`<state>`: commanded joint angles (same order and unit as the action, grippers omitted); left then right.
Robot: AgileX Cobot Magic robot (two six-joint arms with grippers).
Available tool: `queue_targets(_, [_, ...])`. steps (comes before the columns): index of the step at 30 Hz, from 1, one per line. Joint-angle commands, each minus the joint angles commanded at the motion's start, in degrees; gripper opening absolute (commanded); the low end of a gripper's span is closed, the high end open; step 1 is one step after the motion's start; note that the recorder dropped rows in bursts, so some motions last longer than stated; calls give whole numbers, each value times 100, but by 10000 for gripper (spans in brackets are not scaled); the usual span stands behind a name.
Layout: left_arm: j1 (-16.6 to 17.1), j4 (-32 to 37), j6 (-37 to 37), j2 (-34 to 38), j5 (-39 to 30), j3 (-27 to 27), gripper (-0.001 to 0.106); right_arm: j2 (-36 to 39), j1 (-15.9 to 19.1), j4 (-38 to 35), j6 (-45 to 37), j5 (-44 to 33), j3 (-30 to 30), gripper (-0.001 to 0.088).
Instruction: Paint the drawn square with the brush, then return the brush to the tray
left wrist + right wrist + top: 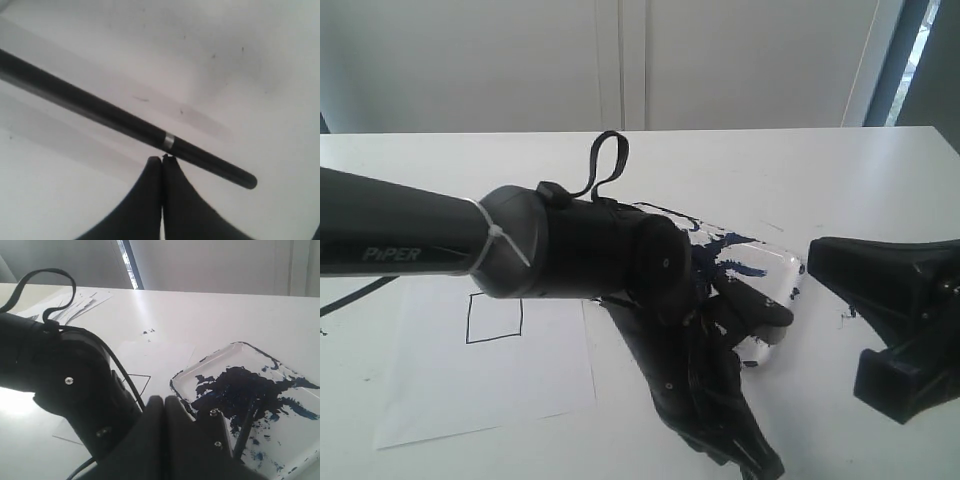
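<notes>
The drawn square is an empty thin black outline on the white paper sheet; one corner of it shows as square. The tray, smeared blue-black, lies right of the paper, half hidden by my left arm. The brush lies on a pale surface, its light band just past the tips of my left gripper. That gripper is shut with nothing between its fingers. The right wrist view shows the brush lying in the tray. My right gripper is shut and empty, near the tray.
My left arm stretches from the left across the paper to the tray. The right gripper body hangs over the table at the right. Loose paper sheets lie far off. Paint specks dot the table.
</notes>
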<state>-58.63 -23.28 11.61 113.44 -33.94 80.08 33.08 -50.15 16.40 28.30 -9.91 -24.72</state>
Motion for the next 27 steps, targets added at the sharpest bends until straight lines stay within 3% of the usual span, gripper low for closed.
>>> queue_targets(6, [0, -84, 3, 214, -73, 229, 0, -63, 0, 55, 0, -323, 0, 0])
queue_targets(9, [0, 124, 42, 242, -437, 385, 0, -63, 0, 289, 34, -547, -8, 0])
queue_targets(13, [0, 962, -426, -37, -998, 667, 0, -121, 0, 772, 372, -715, -92, 0])
queue_targets(18, [0, 1844, -964, -514, -1104, 866, 0, -123, 0, 1345, 961, -944, -205, 0])
queue_targets(22, [0, 2373, -1253, -885, -1446, 866, 0, -123, 0, 1345, 998, -1374, -205, 0])
queue_targets(27, [0, 3695, -2135, -1131, -2162, 866, 0, -123, -11, 826, 1011, -1919, -205, 0])
